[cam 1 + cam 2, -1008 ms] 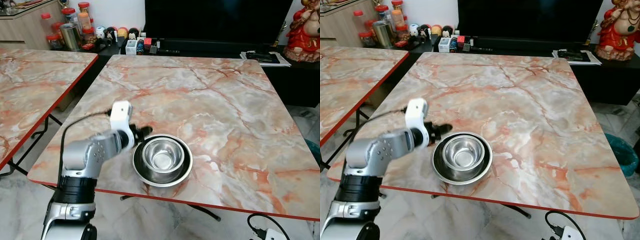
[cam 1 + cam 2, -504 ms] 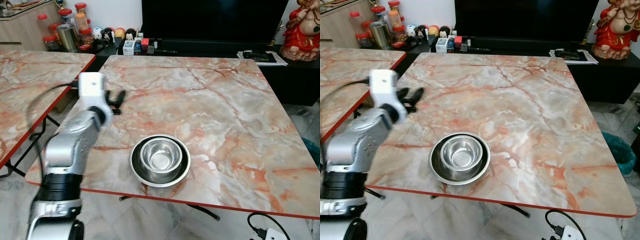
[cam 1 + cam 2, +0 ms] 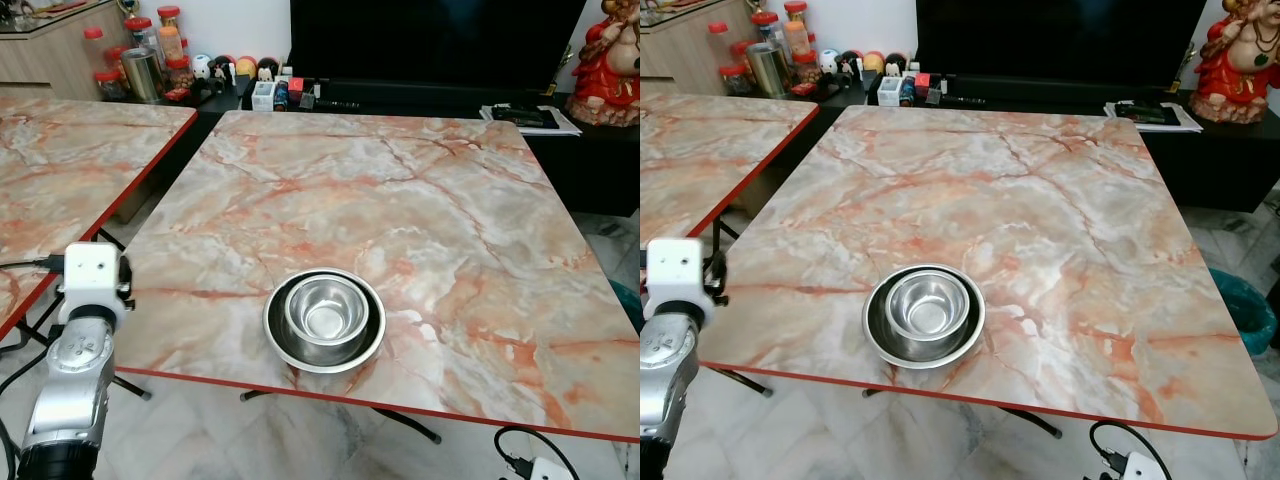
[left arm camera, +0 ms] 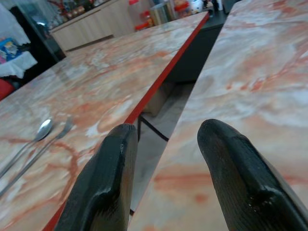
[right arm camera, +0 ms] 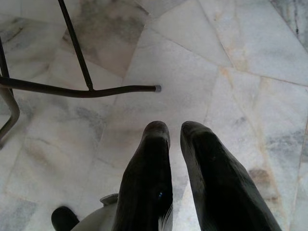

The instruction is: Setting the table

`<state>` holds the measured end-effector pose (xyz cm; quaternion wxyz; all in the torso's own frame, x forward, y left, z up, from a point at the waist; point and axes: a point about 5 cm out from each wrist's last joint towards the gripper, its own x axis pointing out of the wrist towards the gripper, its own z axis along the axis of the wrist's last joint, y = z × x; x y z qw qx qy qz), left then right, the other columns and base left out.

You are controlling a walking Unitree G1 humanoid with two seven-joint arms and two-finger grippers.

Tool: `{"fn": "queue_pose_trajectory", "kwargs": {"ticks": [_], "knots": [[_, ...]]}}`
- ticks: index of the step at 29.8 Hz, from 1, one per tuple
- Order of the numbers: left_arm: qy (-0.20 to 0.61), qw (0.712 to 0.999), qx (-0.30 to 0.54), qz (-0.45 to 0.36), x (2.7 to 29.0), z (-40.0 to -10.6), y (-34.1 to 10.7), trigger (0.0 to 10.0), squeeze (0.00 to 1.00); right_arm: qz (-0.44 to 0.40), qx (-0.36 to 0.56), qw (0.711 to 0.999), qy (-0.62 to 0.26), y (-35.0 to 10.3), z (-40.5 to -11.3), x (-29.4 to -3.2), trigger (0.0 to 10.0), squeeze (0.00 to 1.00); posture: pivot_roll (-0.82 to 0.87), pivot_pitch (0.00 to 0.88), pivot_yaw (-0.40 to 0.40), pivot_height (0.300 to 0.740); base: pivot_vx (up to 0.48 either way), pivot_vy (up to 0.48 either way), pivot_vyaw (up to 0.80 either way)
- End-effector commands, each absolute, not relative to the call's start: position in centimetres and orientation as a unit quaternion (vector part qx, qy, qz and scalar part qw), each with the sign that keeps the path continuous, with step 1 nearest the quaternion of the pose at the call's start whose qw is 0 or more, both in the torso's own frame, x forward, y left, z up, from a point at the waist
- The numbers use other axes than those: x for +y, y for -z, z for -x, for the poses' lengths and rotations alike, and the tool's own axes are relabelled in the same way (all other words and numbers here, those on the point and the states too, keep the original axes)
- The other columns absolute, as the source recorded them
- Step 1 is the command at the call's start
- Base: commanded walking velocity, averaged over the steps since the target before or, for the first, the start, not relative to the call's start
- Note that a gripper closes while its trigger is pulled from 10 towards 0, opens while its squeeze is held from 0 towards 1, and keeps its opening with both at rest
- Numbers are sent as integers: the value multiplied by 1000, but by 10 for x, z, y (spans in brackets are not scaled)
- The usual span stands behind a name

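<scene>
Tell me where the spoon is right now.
In the left wrist view, the spoon lies on the neighbouring marble table to the robot's left, right beside a fork, beyond the open left gripper.

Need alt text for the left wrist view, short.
The left gripper, open and empty, points along the gap between two orange marble tables. A spoon and fork lie side by side on the neighbouring table.
</scene>
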<state>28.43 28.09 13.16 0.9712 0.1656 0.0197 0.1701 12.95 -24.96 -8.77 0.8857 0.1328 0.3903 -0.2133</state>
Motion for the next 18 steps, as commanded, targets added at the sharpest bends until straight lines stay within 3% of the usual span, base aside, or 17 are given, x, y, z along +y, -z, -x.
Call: {"fn": "queue_pose_trajectory", "kwargs": {"ticks": [1,8,13,18], "knots": [[-168,970,16,-172,282,-281,-124,10000,0,-132,384,888,215,87,-131,-250,10000,0,68,0,-3,740,0,0,0],[-108,989,-56,-78,252,-301,-144,10000,0,-136,376,889,221,86,-132,-251,10000,0,58,0,-6,740,0,0,0],[-57,990,-115,-65,223,-315,-172,10000,0,-134,378,889,222,86,-131,-252,10000,0,55,0,-10,740,0,0,0],[-43,990,-128,-37,216,-317,-178,10000,0,-133,379,888,222,86,-131,-252,10000,0,54,0,-13,740,0,0,0]]}}
